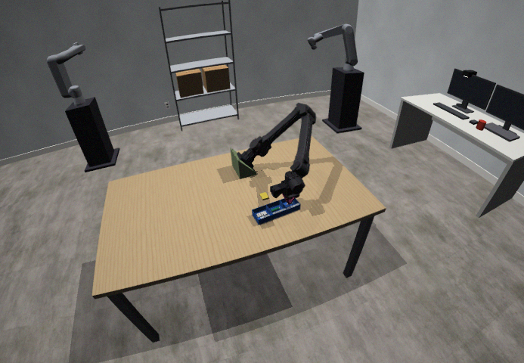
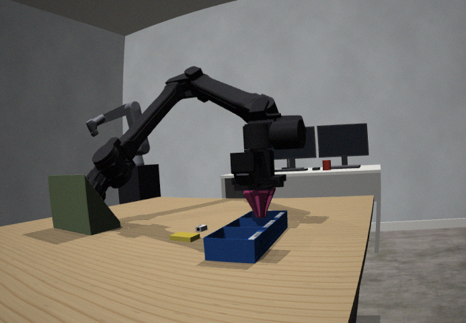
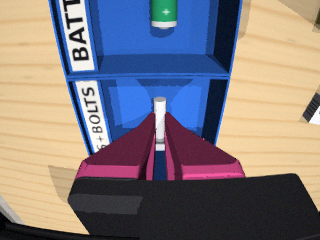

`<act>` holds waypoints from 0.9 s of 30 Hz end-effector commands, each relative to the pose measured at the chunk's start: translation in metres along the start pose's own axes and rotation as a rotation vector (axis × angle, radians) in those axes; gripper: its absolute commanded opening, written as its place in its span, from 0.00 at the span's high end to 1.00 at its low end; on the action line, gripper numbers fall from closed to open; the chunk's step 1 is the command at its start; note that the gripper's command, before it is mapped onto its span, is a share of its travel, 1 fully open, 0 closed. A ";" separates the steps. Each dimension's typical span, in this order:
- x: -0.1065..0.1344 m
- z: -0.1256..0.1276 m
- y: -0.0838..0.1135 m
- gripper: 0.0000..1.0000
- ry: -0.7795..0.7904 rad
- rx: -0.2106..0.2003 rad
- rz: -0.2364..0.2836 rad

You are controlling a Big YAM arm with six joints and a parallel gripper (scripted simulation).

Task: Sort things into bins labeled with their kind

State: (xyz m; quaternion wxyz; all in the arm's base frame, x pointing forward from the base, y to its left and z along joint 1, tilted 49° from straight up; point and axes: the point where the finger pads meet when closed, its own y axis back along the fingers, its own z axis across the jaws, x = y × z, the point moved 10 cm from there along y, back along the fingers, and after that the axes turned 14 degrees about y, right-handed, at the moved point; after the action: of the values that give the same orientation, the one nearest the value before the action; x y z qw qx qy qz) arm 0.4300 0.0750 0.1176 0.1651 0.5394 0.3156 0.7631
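My gripper [image 1: 289,201] [image 2: 260,216] [image 3: 160,119] is shut on a grey metal bolt [image 3: 160,106]. It points down into the end compartment of the blue bin row [image 1: 280,214] [image 2: 229,249] [image 3: 150,77], whose partly hidden label [image 3: 93,115] ends in "S+BOLTS". A green battery [image 1: 275,209] [image 3: 164,12] lies in the middle compartment, labelled "BATT…". A white domino [image 1: 262,213] lies in the far-end compartment. A flat yellow block [image 1: 264,196] [image 2: 183,237] and a small white-and-black sharpener-like thing [image 2: 202,228] [image 3: 314,109] lie on the table beside the bins.
A green wedge-shaped stand [image 1: 238,164] [image 2: 71,203] is at the arm's base on the wooden table [image 1: 163,222] [image 2: 126,274]. The bin row stands near the table's long edge. A desk, a shelf and two grey arms on pedestals are away from the table.
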 end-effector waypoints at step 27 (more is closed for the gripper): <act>0.004 0.015 0.027 0.71 0.031 -0.053 -0.023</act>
State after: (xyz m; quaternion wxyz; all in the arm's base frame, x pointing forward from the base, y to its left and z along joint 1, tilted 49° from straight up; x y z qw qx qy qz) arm 0.4288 0.0757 0.1168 0.1646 0.5411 0.3159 0.7618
